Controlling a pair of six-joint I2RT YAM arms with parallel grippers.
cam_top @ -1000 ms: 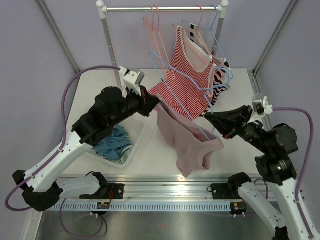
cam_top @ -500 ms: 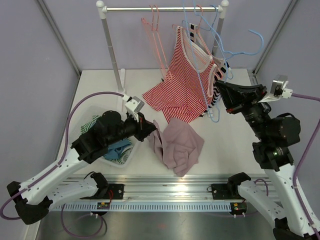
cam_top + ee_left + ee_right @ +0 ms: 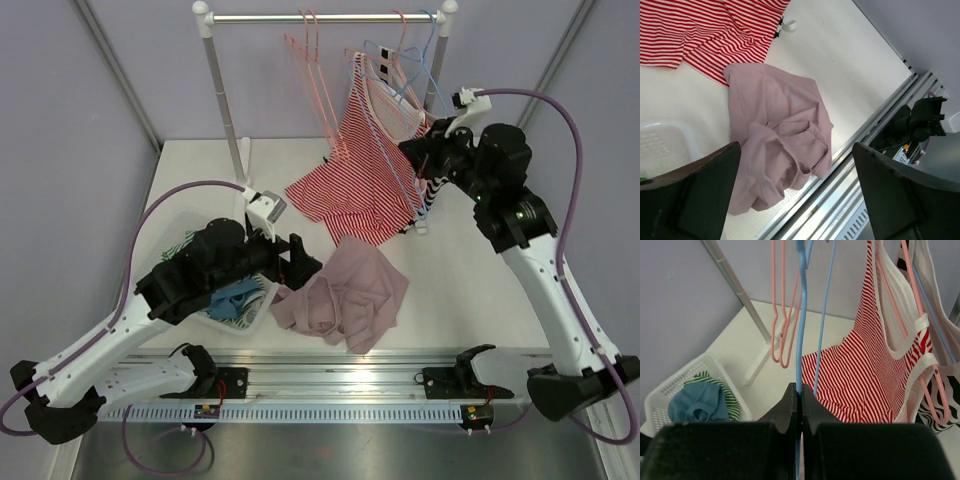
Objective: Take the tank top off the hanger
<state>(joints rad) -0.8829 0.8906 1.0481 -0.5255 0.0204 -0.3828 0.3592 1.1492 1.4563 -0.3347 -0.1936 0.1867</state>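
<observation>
The pink tank top (image 3: 345,300) lies crumpled on the white table, off any hanger; the left wrist view shows it (image 3: 775,125) just below my fingers. My left gripper (image 3: 300,262) hovers at its left edge, open and empty, its fingers (image 3: 795,147) spread wide above the cloth. My right gripper (image 3: 408,150) is up near the clothes rail, shut on the thin wire of a bare blue hanger (image 3: 801,330), which runs straight up from my pinched fingertips (image 3: 800,387).
A red-striped top (image 3: 370,150) hangs on a pink hanger from the rail (image 3: 320,17), its hem draped on the table. Empty pink hangers (image 3: 315,70) hang beside it. A white basket (image 3: 262,300) of clothes sits left of the pink top. The metal frame (image 3: 340,380) runs along the near edge.
My left gripper lowered the pink top to the table and opened, letting it go. My right gripper carried the emptied blue hanger back to the rail.
</observation>
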